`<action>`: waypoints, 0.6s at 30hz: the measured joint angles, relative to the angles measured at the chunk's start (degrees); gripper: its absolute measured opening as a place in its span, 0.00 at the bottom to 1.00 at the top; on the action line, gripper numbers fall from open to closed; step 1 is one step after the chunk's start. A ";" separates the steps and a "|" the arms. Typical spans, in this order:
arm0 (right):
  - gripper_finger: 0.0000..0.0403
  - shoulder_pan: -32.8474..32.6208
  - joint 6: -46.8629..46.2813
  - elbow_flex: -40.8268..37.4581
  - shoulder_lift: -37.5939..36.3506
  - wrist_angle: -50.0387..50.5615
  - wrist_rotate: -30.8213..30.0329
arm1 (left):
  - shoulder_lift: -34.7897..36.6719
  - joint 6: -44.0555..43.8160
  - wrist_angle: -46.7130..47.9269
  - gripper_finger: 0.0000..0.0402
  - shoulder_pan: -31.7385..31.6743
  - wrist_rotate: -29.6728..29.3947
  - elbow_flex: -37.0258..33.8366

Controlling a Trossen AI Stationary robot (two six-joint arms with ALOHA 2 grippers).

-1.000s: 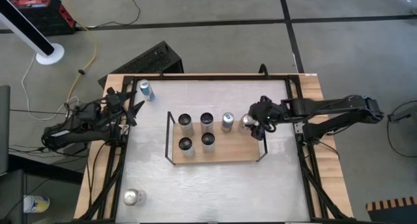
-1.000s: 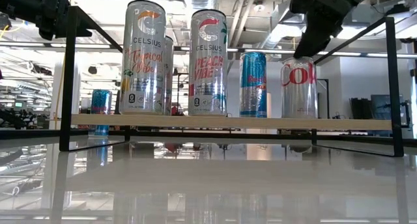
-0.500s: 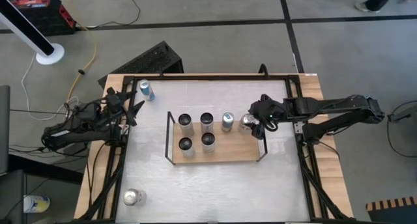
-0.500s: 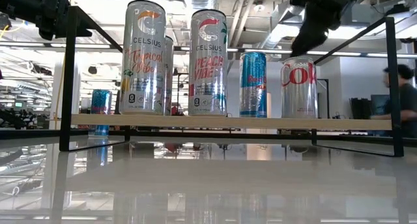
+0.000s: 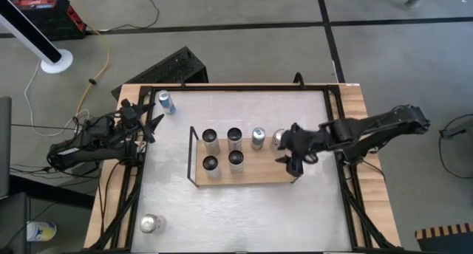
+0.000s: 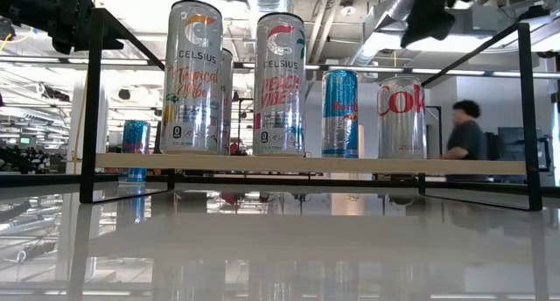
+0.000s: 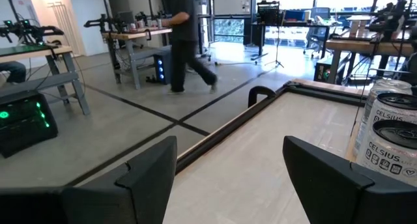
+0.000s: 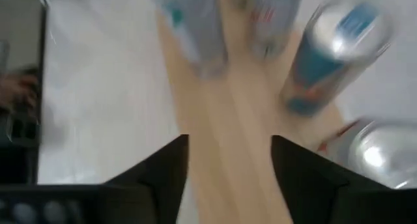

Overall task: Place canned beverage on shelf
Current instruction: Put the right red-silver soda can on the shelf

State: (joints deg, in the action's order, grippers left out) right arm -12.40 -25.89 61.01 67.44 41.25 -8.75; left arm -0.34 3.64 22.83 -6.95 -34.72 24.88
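Note:
The shelf [image 5: 247,173], a light-wood board in a black wire frame, stands mid-table. On it stand several tall cans [image 5: 235,134], a blue can [image 5: 258,138] and a silver Coke can [image 5: 279,138], each on its base; the Coke can also shows in the low view [image 6: 402,117]. My right gripper [image 5: 293,155] is open and empty, high above the shelf's right end, nearer the table's near edge than the Coke can; its wrist view [image 8: 228,178] looks down on the board and cans on it. My left gripper [image 5: 150,125] is open and empty at the table's left edge.
A blue can [image 5: 166,103] stands on the table at the far left, and a silver can [image 5: 151,223] at the near left corner. Black rails [image 5: 340,173] run along the table's edges. A person [image 6: 464,135] walks in the room behind the table.
My right gripper has risen from just above the Coke can's top and gone toward the table's near edge, over the shelf's right end. The Coke can has stayed upright on the board.

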 joint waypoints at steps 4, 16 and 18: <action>0.38 -1.49 -0.96 0.00 3.10 4.73 -0.03 | 0.00 0.00 0.00 0.66 0.00 0.00 0.00; 0.09 -0.78 1.94 0.00 7.90 10.36 -4.30 | 0.00 0.00 -0.02 0.66 0.00 -0.02 0.00; 0.07 -0.57 2.10 0.00 8.05 10.81 -4.94 | 0.00 0.00 -0.01 0.66 -0.02 0.00 0.00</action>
State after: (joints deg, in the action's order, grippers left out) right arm -12.97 -23.79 61.01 75.48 52.05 -13.69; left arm -0.34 3.64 22.82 -6.96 -34.72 24.88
